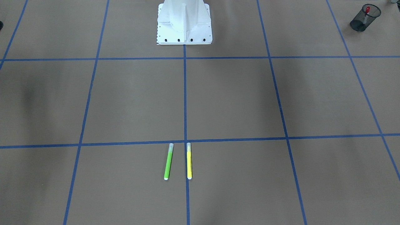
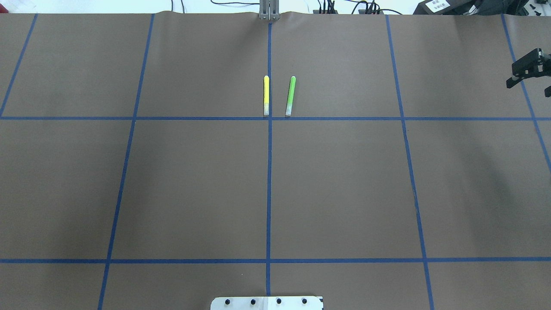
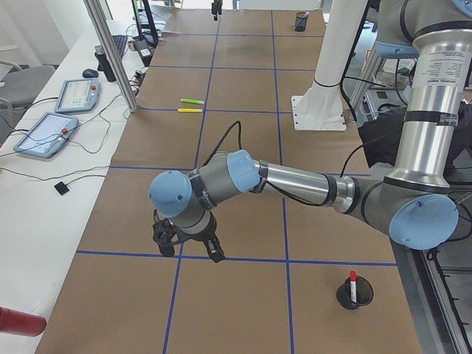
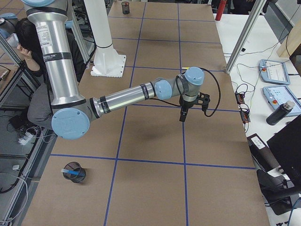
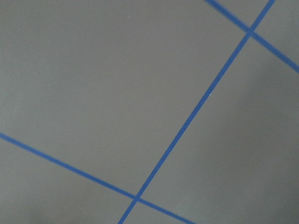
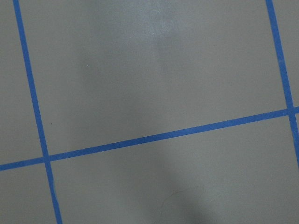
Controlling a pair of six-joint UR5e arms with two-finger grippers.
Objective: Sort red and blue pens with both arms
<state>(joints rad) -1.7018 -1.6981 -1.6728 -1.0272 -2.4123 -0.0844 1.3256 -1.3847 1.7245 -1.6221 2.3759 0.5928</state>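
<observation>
Red pen [image 1: 366, 14] sits in left-end cup [image 1: 358, 25], blue pen [image 4: 74, 174] in right-end cup [image 4: 65, 166]; sorting looks done. Left end effector [image 3: 188, 249], right end effector [image 4: 182, 116]: both spread open.

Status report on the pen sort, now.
Left gripper, right gripper above the table; jaws open. Red pen in left-side mesh cup, blue pen in right-side mesh cup. Green marker, yellow marker lie apart mid-table, blocking nothing.
</observation>
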